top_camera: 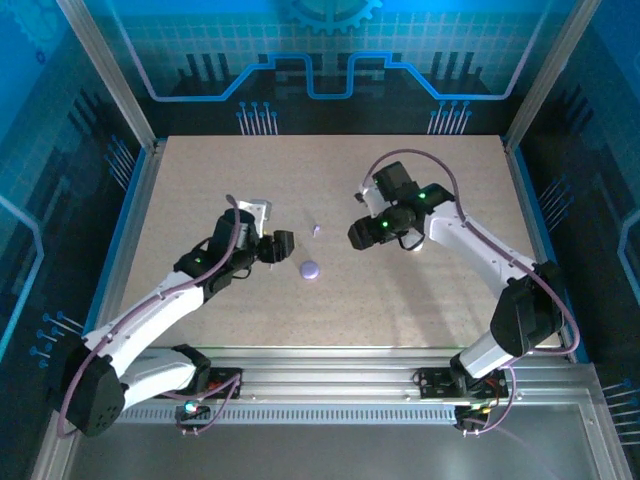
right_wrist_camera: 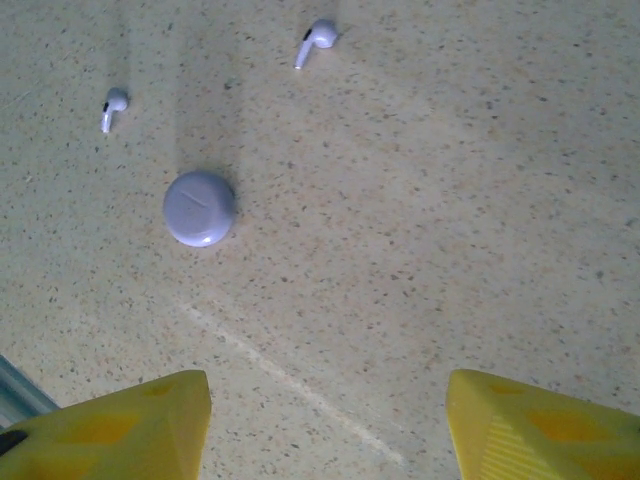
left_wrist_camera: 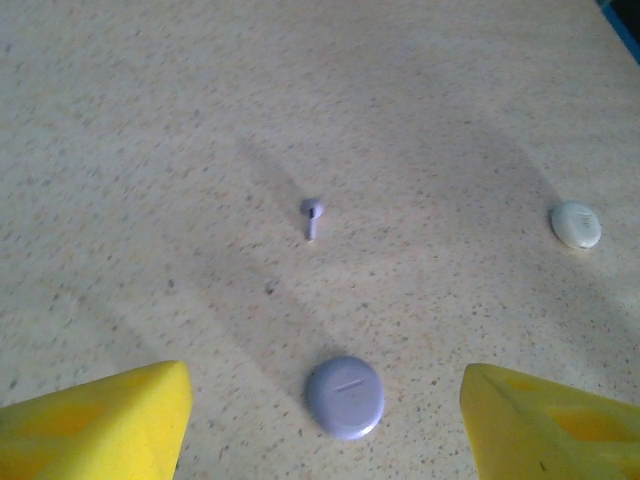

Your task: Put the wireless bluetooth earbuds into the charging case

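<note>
The lilac charging case (top_camera: 310, 269) sits closed on the speckled table (top_camera: 200, 170) near its middle, with both arms reaching in toward it. Seen from above, the left gripper (top_camera: 283, 243) hangs at about 10 o'clock from the case and the right gripper (top_camera: 356, 234) at about 2 o'clock. Neither touches it. One pale earbud (top_camera: 316, 230) lies at 12 o'clock from the case, apart from it.

In the left wrist view the yellow fingers (left_wrist_camera: 100, 425) are spread wide and hold nothing. The case (left_wrist_camera: 345, 397) lies on the table between them, touching neither finger. That earbud (left_wrist_camera: 312, 215) lies beyond it at 12 o'clock, stem toward the camera, and a small white round puck (left_wrist_camera: 577, 224) rests well off at 2 o'clock.

The right wrist view shows that gripper's yellow fingers (right_wrist_camera: 110, 430) also spread apart and empty, well short of the case (right_wrist_camera: 200, 208). Two earbuds lie loose on the table here, one (right_wrist_camera: 113, 105) at 11 o'clock from the case and the other (right_wrist_camera: 317, 40) at 1 o'clock. Both lie outside the case.
</note>
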You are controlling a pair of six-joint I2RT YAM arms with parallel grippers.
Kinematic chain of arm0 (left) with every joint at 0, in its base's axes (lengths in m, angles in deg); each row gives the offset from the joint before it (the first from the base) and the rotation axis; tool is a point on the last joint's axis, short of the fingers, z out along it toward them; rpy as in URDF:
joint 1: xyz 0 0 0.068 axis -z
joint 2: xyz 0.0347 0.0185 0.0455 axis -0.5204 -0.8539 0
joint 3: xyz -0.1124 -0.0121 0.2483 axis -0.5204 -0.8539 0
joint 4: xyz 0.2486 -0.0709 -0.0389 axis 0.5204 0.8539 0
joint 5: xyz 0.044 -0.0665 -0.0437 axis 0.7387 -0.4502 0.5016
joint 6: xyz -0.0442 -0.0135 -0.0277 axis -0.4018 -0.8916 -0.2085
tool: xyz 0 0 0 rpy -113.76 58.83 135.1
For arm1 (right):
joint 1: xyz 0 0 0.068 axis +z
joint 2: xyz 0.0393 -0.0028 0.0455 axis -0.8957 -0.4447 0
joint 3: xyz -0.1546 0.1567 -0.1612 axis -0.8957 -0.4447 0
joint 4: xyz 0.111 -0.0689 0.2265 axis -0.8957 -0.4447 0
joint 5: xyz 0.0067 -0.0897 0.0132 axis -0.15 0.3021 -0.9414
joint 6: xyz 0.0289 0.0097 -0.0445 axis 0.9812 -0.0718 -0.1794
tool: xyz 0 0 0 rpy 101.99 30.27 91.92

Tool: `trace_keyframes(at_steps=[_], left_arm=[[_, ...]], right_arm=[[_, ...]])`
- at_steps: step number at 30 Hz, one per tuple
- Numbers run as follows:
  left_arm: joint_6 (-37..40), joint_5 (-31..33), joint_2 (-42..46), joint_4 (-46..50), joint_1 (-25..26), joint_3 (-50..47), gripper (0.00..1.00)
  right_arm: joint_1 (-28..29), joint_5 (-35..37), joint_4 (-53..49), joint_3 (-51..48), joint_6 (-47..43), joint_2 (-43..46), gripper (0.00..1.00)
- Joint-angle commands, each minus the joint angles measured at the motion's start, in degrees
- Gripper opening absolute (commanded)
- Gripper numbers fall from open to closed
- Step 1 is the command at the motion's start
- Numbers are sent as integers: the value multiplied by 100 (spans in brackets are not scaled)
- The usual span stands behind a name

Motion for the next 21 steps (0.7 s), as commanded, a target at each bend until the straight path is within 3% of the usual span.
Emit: trace_keyframes(at_steps=[1, 10, 21], left_arm=[[-359, -499, 172, 578, -374, 114, 73], [-710, -1089, 424, 1169, -1351, -110, 73], [-833, -1438, 570, 1560, -2501, -459, 73]], right_arm=[[309, 239, 34, 213, 186, -232, 65], [1031, 452, -456, 1247, 159, -1417, 70], [1414, 410, -657, 2071, 2098, -2624, 74]])
